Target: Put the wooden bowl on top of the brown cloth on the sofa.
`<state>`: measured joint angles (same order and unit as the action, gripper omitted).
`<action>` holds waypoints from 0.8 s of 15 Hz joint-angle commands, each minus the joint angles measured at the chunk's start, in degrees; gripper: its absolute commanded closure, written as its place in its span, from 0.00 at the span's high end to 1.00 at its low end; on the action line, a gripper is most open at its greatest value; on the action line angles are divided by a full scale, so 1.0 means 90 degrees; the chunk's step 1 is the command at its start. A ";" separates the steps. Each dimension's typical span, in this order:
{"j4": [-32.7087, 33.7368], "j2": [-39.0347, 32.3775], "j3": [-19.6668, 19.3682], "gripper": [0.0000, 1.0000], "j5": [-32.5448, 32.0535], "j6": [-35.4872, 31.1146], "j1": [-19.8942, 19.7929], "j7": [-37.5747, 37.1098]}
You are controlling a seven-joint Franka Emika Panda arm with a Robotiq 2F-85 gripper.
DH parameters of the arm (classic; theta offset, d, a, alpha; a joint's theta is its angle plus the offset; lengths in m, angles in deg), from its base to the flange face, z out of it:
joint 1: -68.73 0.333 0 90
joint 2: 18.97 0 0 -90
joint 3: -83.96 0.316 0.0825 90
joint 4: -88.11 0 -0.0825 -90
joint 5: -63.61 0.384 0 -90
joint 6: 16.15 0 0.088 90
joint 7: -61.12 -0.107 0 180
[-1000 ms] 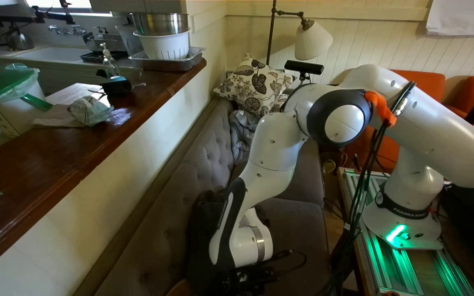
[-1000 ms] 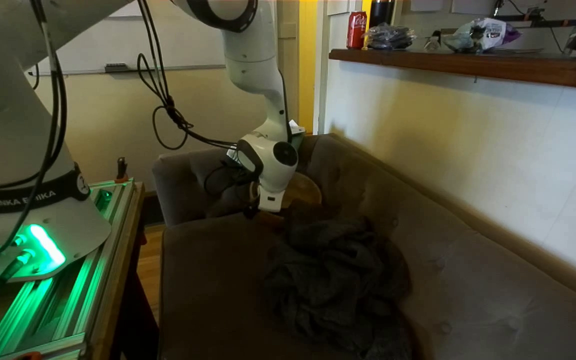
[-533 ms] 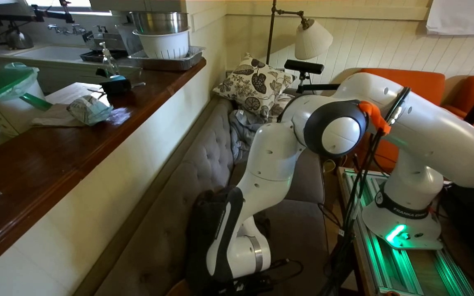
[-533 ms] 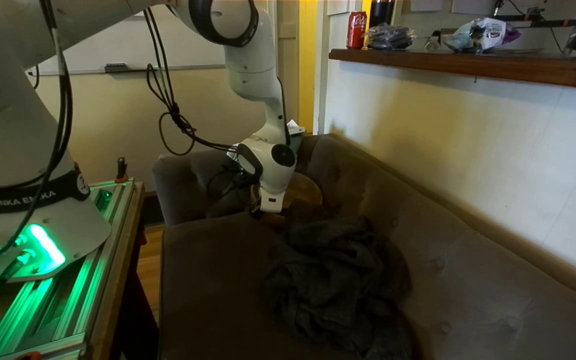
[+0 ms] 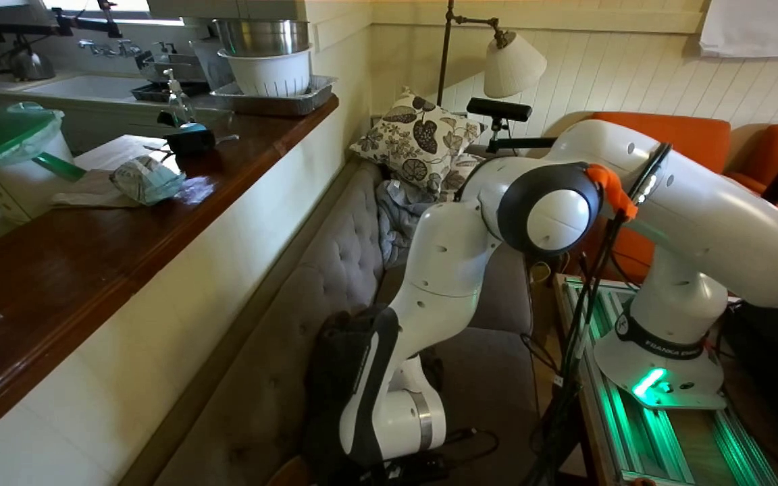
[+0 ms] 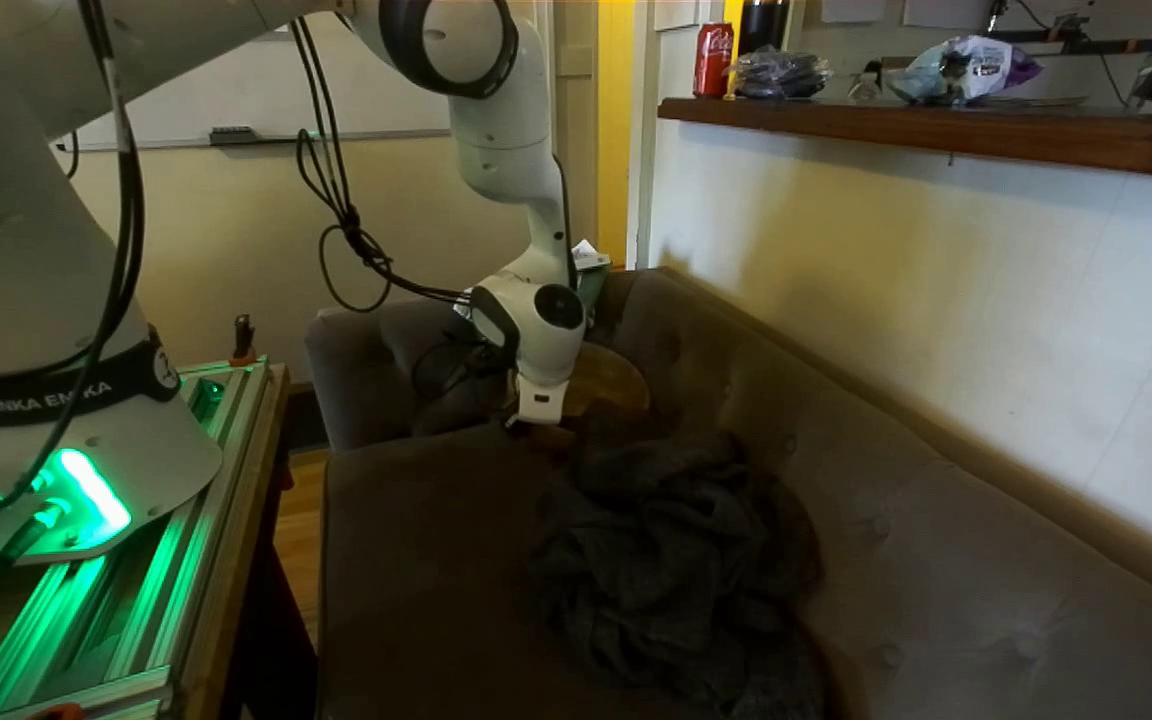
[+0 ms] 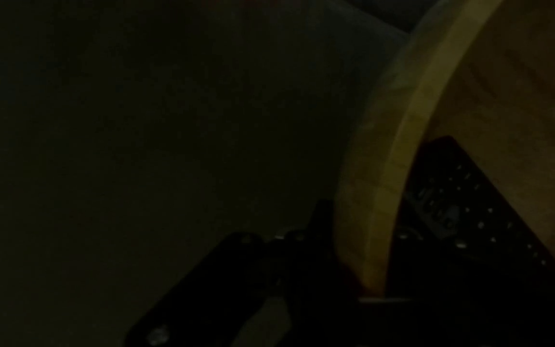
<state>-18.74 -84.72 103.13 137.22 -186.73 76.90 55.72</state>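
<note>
The gripper [image 7: 376,202] pinches the wooden bowl [image 7: 494,111] by its rim — sofa seat [image 6: 426,560] stretching between cloth [image 6: 676,570] and front edge.

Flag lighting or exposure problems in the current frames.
Wrist view: badly underexposed; the rim of the tan round wooden bowl reads, but the black gripper mostly sinks into shadow. Both exterior views: the glowing green light strip looks overexposed. In an exterior view, the white kitchen window is blown out; in an exterior view, the crumpled dark cloth is dim, folds hard to read.
</note>
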 commanded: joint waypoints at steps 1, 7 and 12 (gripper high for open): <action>-0.0168 0.0191 0.0509 0.04 0.0665 -0.0634 -0.0480 0.0849; -0.0461 0.0593 0.1654 0.04 0.2461 -0.1387 -0.1968 0.3262; -0.1159 0.1661 0.1311 0.04 0.4727 -0.0268 -0.2387 0.5503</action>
<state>-24.67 -78.97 116.81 168.53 -196.83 57.39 96.46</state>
